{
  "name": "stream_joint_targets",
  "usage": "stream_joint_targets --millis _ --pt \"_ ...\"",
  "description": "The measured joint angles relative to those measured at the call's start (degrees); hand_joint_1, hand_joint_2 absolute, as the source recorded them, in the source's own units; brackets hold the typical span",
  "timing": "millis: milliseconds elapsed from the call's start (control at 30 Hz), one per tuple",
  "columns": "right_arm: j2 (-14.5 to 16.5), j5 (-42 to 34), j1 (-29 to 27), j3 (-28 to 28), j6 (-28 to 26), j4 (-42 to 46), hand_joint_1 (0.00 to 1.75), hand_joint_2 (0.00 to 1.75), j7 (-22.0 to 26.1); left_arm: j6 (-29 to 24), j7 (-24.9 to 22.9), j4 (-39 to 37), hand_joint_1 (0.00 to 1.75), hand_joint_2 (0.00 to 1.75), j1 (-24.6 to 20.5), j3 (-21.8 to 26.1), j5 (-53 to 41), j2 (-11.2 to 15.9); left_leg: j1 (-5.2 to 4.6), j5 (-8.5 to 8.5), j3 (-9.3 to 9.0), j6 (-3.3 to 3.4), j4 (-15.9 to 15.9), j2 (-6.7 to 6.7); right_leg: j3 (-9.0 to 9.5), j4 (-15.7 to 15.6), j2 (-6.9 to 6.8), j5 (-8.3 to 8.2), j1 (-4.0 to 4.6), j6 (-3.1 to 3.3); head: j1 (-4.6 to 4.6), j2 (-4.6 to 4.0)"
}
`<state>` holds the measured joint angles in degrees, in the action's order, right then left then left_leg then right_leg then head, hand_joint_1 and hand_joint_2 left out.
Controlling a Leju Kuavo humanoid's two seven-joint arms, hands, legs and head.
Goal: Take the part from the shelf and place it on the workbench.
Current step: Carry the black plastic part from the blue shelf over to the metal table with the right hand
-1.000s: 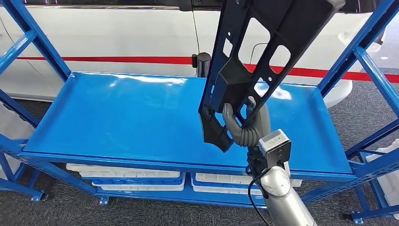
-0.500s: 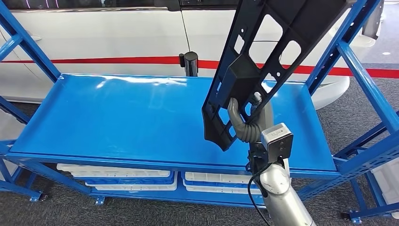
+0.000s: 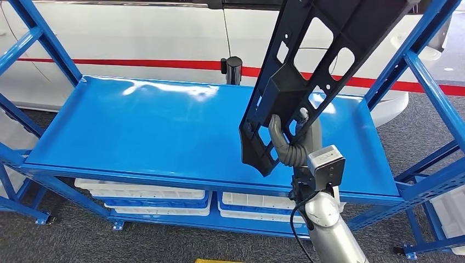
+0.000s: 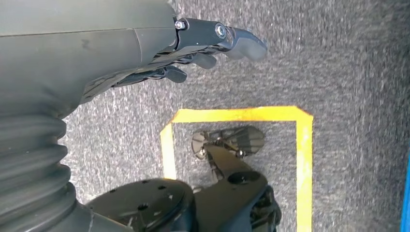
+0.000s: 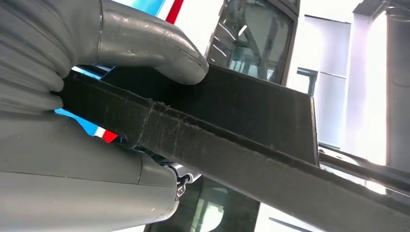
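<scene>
Right hand (image 3: 290, 143) clamped on the black part (image 3: 323, 49), thumb over one rib, fingers through a cutout near its lower end; the part is held up tilted above the right half of the blue shelf (image 3: 137, 131), clear of its surface, top end running out of frame. Part looks like long rigid moulded plastic, many cutouts, probably light but top-heavy from this low grip, so it may swing; ribs and cutout edges give good purchase. Left hand (image 4: 193, 53) hangs over grey carpet, fingers loosely apart, holding nothing.
</scene>
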<state>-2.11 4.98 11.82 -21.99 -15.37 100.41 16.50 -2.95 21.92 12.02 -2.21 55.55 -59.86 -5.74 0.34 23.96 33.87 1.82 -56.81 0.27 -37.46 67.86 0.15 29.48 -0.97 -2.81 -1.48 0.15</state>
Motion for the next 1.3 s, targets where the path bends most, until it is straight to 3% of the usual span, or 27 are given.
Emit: stream_joint_targets --millis 33,100,233,300,367,400,433,467,533,600,667,733,767,833,900,933,967,1000,1033,1100,1133,1233,1267,1300 --pt "0.0 0.2 0.1 0.0 0.1 0.0 1.5 1.75 0.2 0.0 0.0 0.0 0.0 1.75 0.0 0.0 -0.1 0.0 -0.07 -0.1 0.07 -0.2 -0.1 -0.03 2.59 -4.5 -0.15 -1.18 -0.06 -0.37 0.02 0.0" --pt "0.0 0.6 0.1 0.0 0.2 0.0 1.5 1.75 0.6 0.1 0.1 0.0 0.0 1.75 0.0 0.1 -0.2 -0.1 -0.3 -0.3 0.24 -0.75 -0.2 -0.09 5.92 -10.4 -0.22 -2.72 0.05 -0.09 -0.04 0.0" --pt "-0.1 1.1 -0.3 0.0 0.6 0.2 1.5 1.75 1.4 0.1 0.1 0.0 0.0 1.75 0.0 0.1 -0.3 0.0 -0.14 -0.2 0.75 -2.09 -0.7 -0.14 6.09 -11.1 -0.09 -3.58 0.1 1.62 -0.09 0.0" --pt "0.0 1.3 -0.7 0.0 0.8 0.5 1.5 1.75 1.9 0.1 0.2 0.0 0.0 1.75 0.0 0.2 -0.5 0.0 0.02 2.86 2.32 -2.66 -4.7 -0.19 5.94 -11.3 -0.16 -3.99 -0.22 2.36 -0.2 0.0" --pt "0.2 1.3 -1.4 0.0 0.9 0.7 1.5 1.75 2.4 0.0 0.4 0.0 0.0 1.75 0.1 0.3 -0.7 0.0 0.13 7.28 5.3 -3.06 -12.3 -0.21 5.62 -11.2 -0.23 -4.23 -0.1 2.78 -0.26 0.0" --pt "0.2 1.3 -1.8 0.0 0.9 0.7 1.5 1.75 2.6 0.0 0.5 0.0 0.0 1.75 0.1 0.3 -0.7 0.0 0.2 8.61 6.45 -3.17 -15.5 -0.21 5.45 -11.2 -0.25 -4.34 -0.04 2.86 -0.25 0.0" --pt "0.3 1.3 -2.2 0.0 0.9 0.8 1.5 1.75 2.7 0.0 0.5 0.0 0.0 1.75 0.1 0.3 -0.8 0.0 0.26 8.88 6.73 -3.2 -16.8 -0.21 5.32 -11.2 -0.24 -4.44 0.01 2.9 -0.25 0.0" --pt "0.3 1.3 -2.6 0.0 0.8 0.9 1.5 1.75 2.8 -0.1 0.6 0.0 0.0 1.75 0.1 0.3 -0.9 0.0 0.32 7.93 5.7 -3.18 -15.6 -0.21 5.24 -11.1 -0.22 -4.5 0.02 2.87 -0.25 0.0" --pt "0.4 1.3 -3.2 0.0 0.6 1.2 1.5 1.75 2.9 -0.2 0.7 0.0 0.0 1.75 0.1 0.3 -1.1 0.0 0.46 4.73 1.22 -3.03 -8.2 -0.3 5.17 -10.9 -0.14 -4.55 0.0 2.76 -0.26 0.0" --pt "0.5 1.3 -3.3 0.0 0.5 1.6 1.5 1.75 3.1 -0.2 0.8 0.0 0.0 1.75 0.0 0.3 -1.2 0.0 0.39 3.0 -1.95 -2.71 -2.4 -0.52 4.85 -10.5 -0.09 -4.67 0.32 2.36 -0.21 0.0" --pt "0.7 1.3 -3.4 0.0 0.4 1.9 1.5 1.75 3.3 -0.3 0.9 0.0 0.0 1.75 0.0 0.3 -1.3 0.0 0.07 2.71 -2.07 -2.17 -1.4 -0.64 4.43 -10.5 -0.09 -5.02 0.5 1.64 -0.15 0.0" --pt "0.8 1.1 -3.5 0.0 0.4 2.0 1.5 1.75 3.4 -0.3 1.0 0.0 0.0 1.75 0.0 0.3 -1.4 -0.1 0.02 2.07 -1.58 -1.22 -1.1 -0.55 3.86 -10.3 -0.08 -4.95 0.39 1.05 -0.14 0.0" --pt "0.8 1.1 -3.5 0.1 0.4 2.1 1.5 1.75 3.4 -0.3 1.0 0.0 0.0 1.75 0.0 0.3 -1.4 0.0 0.07 1.67 -1.3 -0.65 -0.9 -0.49 3.18 -9.1 -0.08 -4.07 0.36 1.03 -0.07 0.0" --pt "0.8 1.0 -3.5 0.1 0.4 2.2 1.5 1.75 3.5 -0.4 1.1 0.0 0.0 1.75 -0.1 0.3 -1.4 0.0 0.17 0.92 -0.49 0.2 -0.7 -0.36 0.55 -3.3 -0.09 -0.4 0.32 1.45 0.08 0.0" --pt "0.8 1.0 -3.7 0.1 0.3 2.2 1.5 1.75 3.5 -0.5 1.1 0.0 0.0 1.75 -0.1 0.3 -1.5 0.0 0.05 0.25 0.52 0.47 -0.7 -0.28 -2.22 4.3 -0.09 3.18 0.29 1.61 0.14 0.0" --pt "0.8 0.9 -3.8 0.1 0.3 2.2 1.5 1.75 3.5 -0.5 1.1 0.0 0.0 1.75 -0.1 0.3 -1.6 0.0 -0.02 -0.12 1.02 0.47 -0.7 -0.25 -2.56 6.1 -0.09 3.9 0.29 1.37 0.13 0.0" --pt "0.8 0.8 -3.9 0.1 0.3 2.2 1.5 1.75 3.5 -0.4 1.1 0.0 0.0 1.75 -0.1 0.3 -1.7 0.0 -0.07 -0.51 1.46 0.42 -0.7 -0.23 -1.74 5.7 -0.09 3.75 0.29 0.98 0.14 0.0" --pt "0.8 0.8 -3.9 0.1 0.3 2.2 1.5 1.75 3.6 -0.4 1.1 0.0 0.0 1.75 -0.1 0.3 -1.7 0.0 -0.1 -0.89 1.86 0.33 -0.7 -0.24 0.39 2.7 -0.1 2.82 0.31 0.53 0.14 0.0" --pt "0.8 0.8 -3.9 0.1 0.3 2.2 1.5 1.75 3.6 -0.3 1.1 0.0 0.0 1.75 -0.1 0.3 -1.8 0.0 -0.12 -1.27 2.17 0.19 -0.8 -0.27 3.43 -1.8 -0.12 1.62 0.34 0.22 0.14 0.0" --pt "0.8 0.7 -3.8 0.1 0.3 2.3 1.5 1.75 3.7 -0.1 1.2 0.0 0.0 1.75 -0.1 0.3 -1.8 -0.1 -0.28 -1.98 2.59 -0.29 -0.7 -0.34 8.54 -9.6 -0.14 -0.23 0.63 0.3 0.08 0.0" --pt "0.9 0.6 -3.8 0.1 0.3 2.4 1.5 1.75 3.7 -0.1 1.2 0.0 0.0 1.75 -0.1 0.3 -1.8 -0.1 -0.34 -2.34 2.68 -0.61 -0.7 -0.35 9.44 -11.3 -0.14 -0.64 0.78 0.56 0.08 0.0" --pt "1.1 0.5 -3.7 0.1 0.3 2.5 1.5 1.75 3.8 -0.1 1.3 0.0 0.0 1.75 0.0 0.3 -1.9 -0.1 -0.28 -3.16 2.97 -1.75 -0.4 -0.39 8.57 -11.8 -0.07 -1.63 0.65 1.59 0.1 0.0" --pt "1.2 0.5 -3.7 0.1 0.3 2.5 1.5 1.75 3.8 -0.1 1.3 0.0 0.0 1.75 0.0 0.3 -1.9 -0.1 -0.23 -2.27 3.41 -2.11 -1.0 -0.43 8.3 -11.9 -0.09 -2.13 0.4 2.11 0.05 0.0" --pt "1.3 0.5 -3.7 0.1 0.3 2.5 1.5 1.75 3.8 -0.1 1.3 0.0 0.0 1.75 0.0 0.3 -1.9 -0.1 -0.16 -0.32 4.12 -2.46 -2.5 -0.47 7.95 -12.1 -0.14 -2.72 0.12 2.63 -0.03 0.0"
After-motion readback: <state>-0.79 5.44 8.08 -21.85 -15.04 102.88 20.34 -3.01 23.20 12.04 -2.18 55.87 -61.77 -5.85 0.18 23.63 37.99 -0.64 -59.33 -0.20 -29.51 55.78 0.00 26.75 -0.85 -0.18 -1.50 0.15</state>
